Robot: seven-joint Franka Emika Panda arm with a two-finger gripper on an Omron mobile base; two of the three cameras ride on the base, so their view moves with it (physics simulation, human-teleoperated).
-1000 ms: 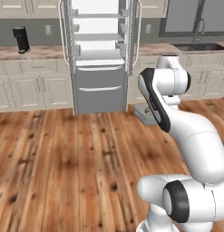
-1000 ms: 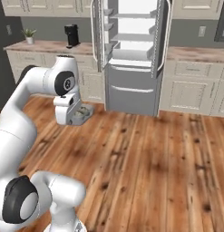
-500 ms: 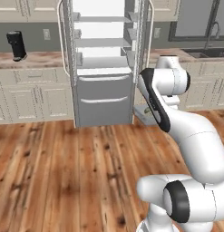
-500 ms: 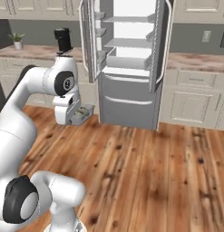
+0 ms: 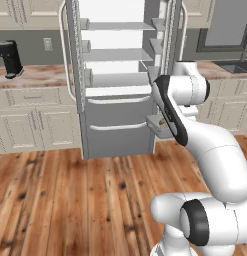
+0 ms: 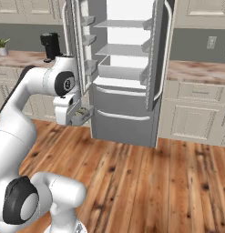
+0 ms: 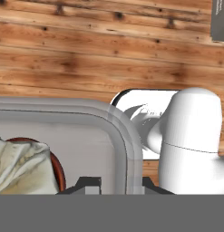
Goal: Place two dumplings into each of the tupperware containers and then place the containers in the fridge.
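My gripper (image 7: 115, 183) is shut on the rim of a pale grey tupperware container (image 7: 127, 136), held level above the wooden floor. A creased beige dumpling (image 7: 20, 165) lies in the container at its left; I cannot tell whether another lies beside it. From the base, the gripper (image 6: 76, 116) holds the container (image 6: 84, 113) at about the height of the fridge's lower drawers. The container (image 5: 156, 123) pokes out left of my arm. The fridge (image 5: 115, 100) stands straight ahead with both upper doors open, its white shelves (image 6: 125, 61) showing.
A black coffee machine (image 5: 10, 57) stands on the counter left of the fridge, with a small plant (image 6: 1, 45) further left. Beige cabinets (image 6: 196, 118) flank the fridge on both sides. A sink (image 5: 235, 65) is at the right. Wooden floor (image 5: 70, 200) lies in front.
The whole picture has shifted: the base has driven closer to the fridge, which now looms larger. The gripper keeps its hold on the container.
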